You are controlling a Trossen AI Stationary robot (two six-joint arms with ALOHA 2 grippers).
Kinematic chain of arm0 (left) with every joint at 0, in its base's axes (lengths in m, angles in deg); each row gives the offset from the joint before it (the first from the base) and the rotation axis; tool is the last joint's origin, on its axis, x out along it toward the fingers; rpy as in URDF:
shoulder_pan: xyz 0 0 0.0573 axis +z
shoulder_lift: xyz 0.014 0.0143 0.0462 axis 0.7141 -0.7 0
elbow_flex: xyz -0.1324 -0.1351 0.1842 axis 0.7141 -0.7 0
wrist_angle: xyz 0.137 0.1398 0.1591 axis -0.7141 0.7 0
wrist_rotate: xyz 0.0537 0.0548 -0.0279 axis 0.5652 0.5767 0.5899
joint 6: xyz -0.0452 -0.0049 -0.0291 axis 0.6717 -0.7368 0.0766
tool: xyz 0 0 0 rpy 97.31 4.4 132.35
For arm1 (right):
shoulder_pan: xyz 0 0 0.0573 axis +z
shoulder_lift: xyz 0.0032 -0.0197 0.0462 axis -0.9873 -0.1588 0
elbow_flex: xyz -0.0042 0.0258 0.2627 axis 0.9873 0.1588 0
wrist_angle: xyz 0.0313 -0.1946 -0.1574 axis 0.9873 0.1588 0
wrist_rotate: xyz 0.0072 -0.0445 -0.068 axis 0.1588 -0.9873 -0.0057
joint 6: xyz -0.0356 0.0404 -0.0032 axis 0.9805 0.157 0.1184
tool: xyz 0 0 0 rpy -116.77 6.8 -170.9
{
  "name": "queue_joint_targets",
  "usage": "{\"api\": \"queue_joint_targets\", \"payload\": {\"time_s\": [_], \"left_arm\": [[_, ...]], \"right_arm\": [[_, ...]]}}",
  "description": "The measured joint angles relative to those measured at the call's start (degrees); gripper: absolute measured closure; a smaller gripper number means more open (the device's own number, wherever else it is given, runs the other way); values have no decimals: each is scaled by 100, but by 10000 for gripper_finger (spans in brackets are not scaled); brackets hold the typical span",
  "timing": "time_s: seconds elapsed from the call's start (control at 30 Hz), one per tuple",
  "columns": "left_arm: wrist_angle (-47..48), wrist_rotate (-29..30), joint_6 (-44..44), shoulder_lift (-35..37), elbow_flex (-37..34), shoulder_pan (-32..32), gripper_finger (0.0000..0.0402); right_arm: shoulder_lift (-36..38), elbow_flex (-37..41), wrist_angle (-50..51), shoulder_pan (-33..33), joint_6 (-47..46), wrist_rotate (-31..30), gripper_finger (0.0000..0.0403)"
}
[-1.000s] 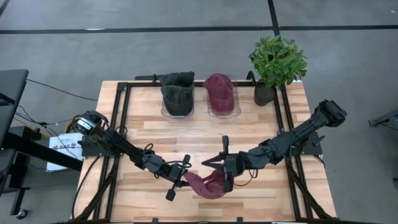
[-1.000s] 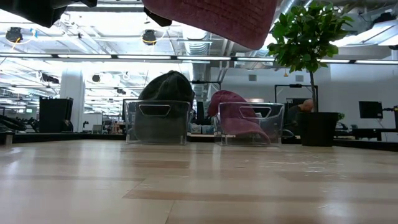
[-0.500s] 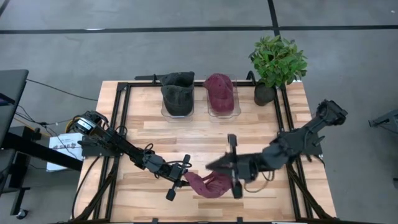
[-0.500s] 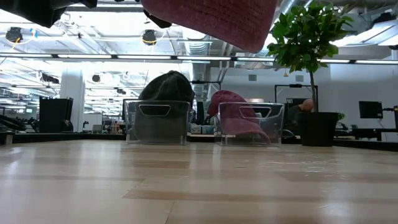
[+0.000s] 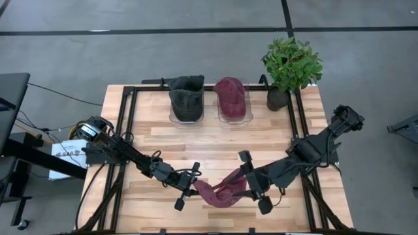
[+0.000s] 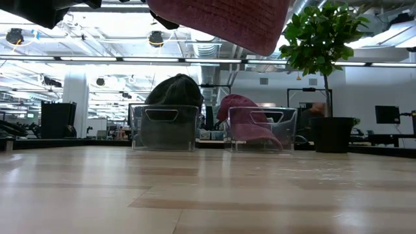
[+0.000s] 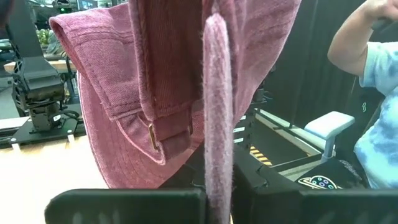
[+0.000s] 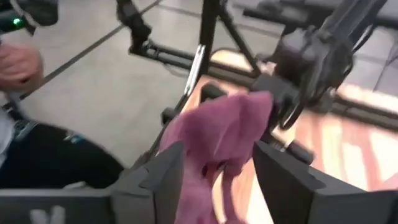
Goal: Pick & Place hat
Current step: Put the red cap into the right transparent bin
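I have the maroon cap (image 5: 219, 193) lifted off the surface (image 5: 215, 140), clenched in the left gripper (image 5: 190, 190), right gripper (image 5: 255, 189) jaws released (placing remains, I judge).

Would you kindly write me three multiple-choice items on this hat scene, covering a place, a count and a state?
1. Where is the potted plant?
A. Far right corner of the table
B. Near left corner
C. Between the two bins

2. How many hats show in all?
A. One
B. Two
C. Three

3. How is the left end effector?
A. Open above a bin
B. Shut on the red hat
C. Resting on the plant

Key:
1 A: the high view shows it beside the bin holding the maroon hat.
2 C: the dark hat and maroon hat sit in bins, and a third hangs between the arms.
3 B: the left wrist view shows fabric pinched between its fingers.
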Motion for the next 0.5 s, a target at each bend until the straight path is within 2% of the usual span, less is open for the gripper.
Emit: {"api": "queue_joint_targets", "payload": {"time_s": [0.23, 0.5], "left_arm": [[0, -1, 0, 0, 0, 0, 380], [-17, -1, 0, 0, 0, 0, 380]], "right_arm": [[-218, 52, 46, 9, -213, 843, 199], [-758, 52, 62, -4, -267, 886, 214]]}}
